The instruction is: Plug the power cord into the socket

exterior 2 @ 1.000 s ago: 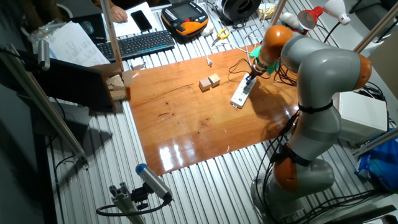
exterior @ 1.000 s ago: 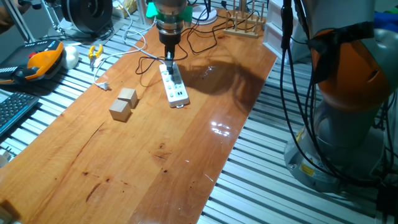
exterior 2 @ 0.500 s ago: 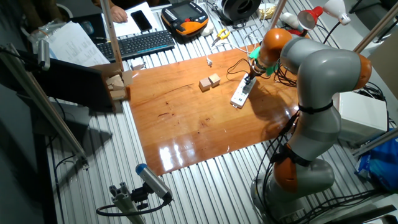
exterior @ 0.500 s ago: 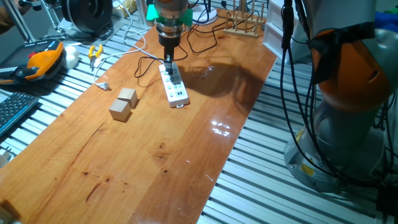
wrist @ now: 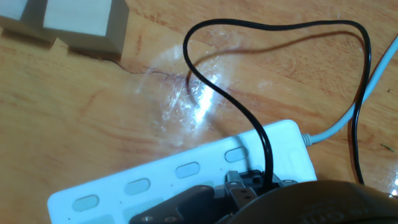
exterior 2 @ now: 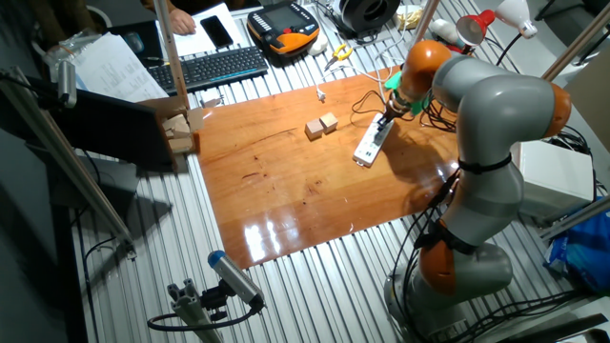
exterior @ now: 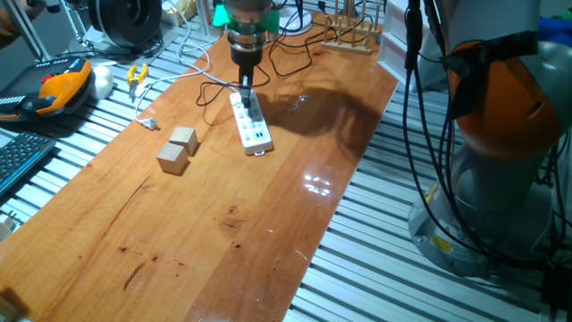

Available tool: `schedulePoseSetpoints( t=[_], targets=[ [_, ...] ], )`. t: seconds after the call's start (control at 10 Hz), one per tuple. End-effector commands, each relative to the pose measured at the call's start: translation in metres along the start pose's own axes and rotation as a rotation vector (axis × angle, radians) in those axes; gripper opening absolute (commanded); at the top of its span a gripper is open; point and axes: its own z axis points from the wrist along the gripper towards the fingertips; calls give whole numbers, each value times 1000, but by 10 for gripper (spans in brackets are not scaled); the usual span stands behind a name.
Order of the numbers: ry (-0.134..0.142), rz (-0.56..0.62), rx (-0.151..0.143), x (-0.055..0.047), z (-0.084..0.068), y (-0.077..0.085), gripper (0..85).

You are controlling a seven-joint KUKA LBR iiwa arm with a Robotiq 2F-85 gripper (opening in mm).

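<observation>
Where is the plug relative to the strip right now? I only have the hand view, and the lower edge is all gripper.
Observer: In one fixed view the gripper stands upright over the far end of the socket, fingertips right at its top face.
Operator: Which end is far from the green mark?
Observer: That one; the greenish mark sits at the near end, away from the gripper.
Operator: Where does the power cord run?
Observer: The power cord loops on the table left of the strip. Whether the plug is seated, I cannot tell.

power cord (wrist: 249,118) plug hidden under pincer (wrist: 249,199), jaw state unclear
</observation>
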Motion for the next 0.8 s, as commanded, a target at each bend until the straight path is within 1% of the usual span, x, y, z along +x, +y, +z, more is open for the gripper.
schedulePoseSetpoints(
  t=[0.0,0.1,0.3,0.4,0.5,0.6,0.7],
  targets=[
    [-6,0,5,-3,-5,-3,0],
    [-1,1,-6,-5,-8,-4,0],
    [5,0,-5,-8,-11,-5,0],
    [2,0,0,-8,-11,-5,0],
    [-8,0,7,-8,-10,-4,0],
    [-18,-1,18,-8,-9,-3,0],
    [-30,-3,37,-7,-8,0,0]
  ],
)
